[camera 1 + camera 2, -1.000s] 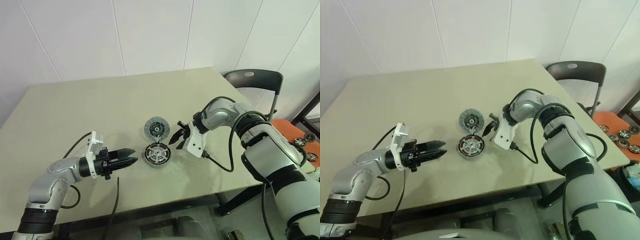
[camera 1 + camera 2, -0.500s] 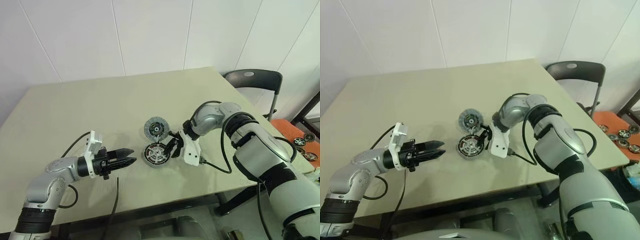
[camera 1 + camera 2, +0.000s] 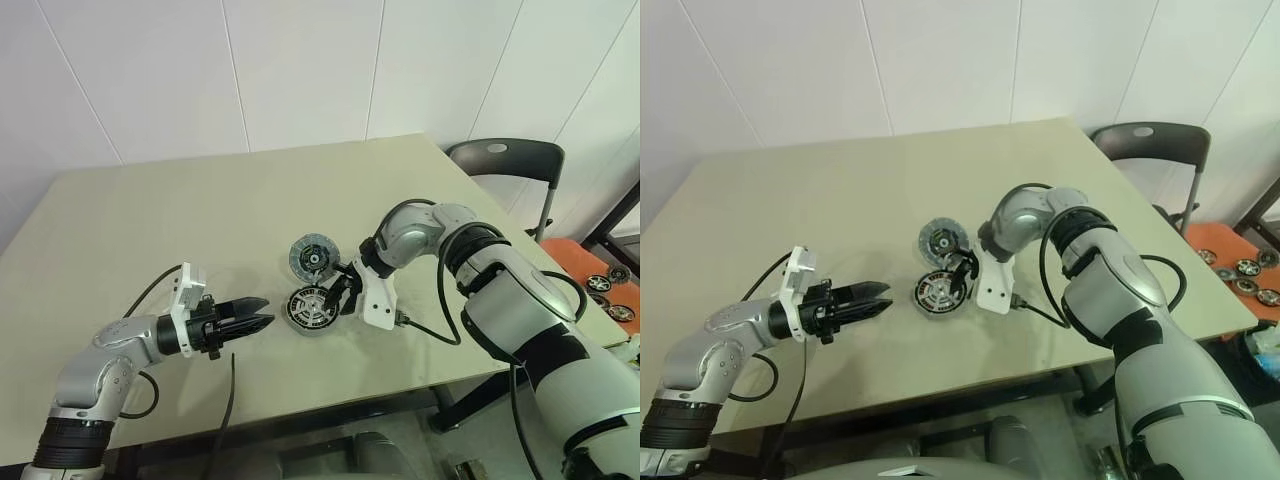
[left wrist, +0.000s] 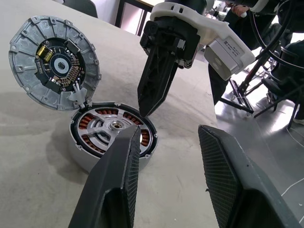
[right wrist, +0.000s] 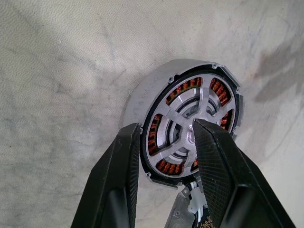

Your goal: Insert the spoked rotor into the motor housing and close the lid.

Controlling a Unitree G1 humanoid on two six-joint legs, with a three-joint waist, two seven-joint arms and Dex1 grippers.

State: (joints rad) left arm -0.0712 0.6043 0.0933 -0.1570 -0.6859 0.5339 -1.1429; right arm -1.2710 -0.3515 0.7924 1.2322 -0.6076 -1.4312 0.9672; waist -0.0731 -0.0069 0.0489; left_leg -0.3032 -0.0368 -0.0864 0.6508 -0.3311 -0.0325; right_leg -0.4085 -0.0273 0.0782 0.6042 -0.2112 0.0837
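The motor housing point(image 3: 311, 309) lies on the table, its copper windings showing around the spoked rotor point(image 4: 111, 126), which sits inside it. The lid point(image 3: 313, 257), a grey-blue disc with a green-and-black centre, stands tilted open at the housing's far edge and touches it. My right gripper point(image 3: 343, 297) points steeply down over the housing's right rim, open, nothing between its fingers point(image 5: 209, 156). My left gripper point(image 3: 265, 312) hovers level just left of the housing, open and empty.
A cable point(image 3: 432, 327) trails from the right wrist across the table. A black chair point(image 3: 508, 160) stands past the table's right corner. Beyond it, an orange tray point(image 3: 590, 268) holds more motor parts. The table's front edge point(image 3: 330, 405) runs close below the housing.
My right gripper has come left from beside the housing and tipped down over its right rim. The left gripper, housing and lid have stayed put.
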